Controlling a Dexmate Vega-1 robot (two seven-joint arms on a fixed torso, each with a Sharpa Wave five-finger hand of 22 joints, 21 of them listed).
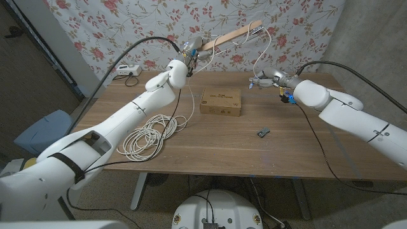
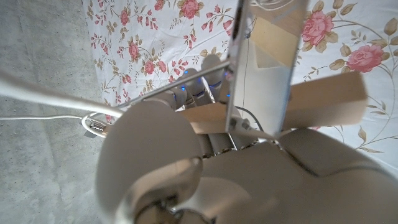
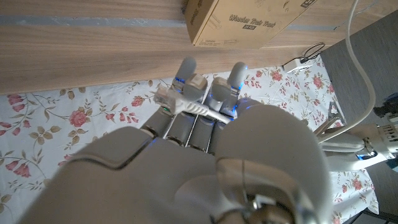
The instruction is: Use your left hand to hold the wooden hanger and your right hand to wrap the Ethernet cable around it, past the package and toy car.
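Nearest the robot on the wooden table point(image 1: 210, 143), a loose coil of white Ethernet cable point(image 1: 149, 132) lies on the left side, beside the left forearm. A small dark toy car point(image 1: 264, 132) sits to the right of the middle, well apart from the coil. Farther back, near the centre, lies the flat cardboard package point(image 1: 220, 102), printed side up; the right wrist view shows it too point(image 3: 249, 22).

Beyond the package the left hand point(image 1: 193, 54) is raised above the table's far edge and grips the wooden hanger point(image 1: 232, 35), which slants up and to the right against the flowered curtain point(image 1: 127, 25). In the left wrist view the fingers point(image 2: 208, 68) are closed round the hanger's wooden bar point(image 2: 298, 102) (a metal clip stands just in front of it).

The right hand point(image 1: 266, 78) hovers over the table's far right part, fingers curled round the cable's end: the right wrist view shows the clear plug and white cord point(image 3: 186, 102) pinched across the fingers point(image 3: 186, 78). From this hand the cable rises in a thin loop to the hanger's upper end point(image 1: 257, 28).

A white box point(image 1: 126, 70) sits on the far left corner.
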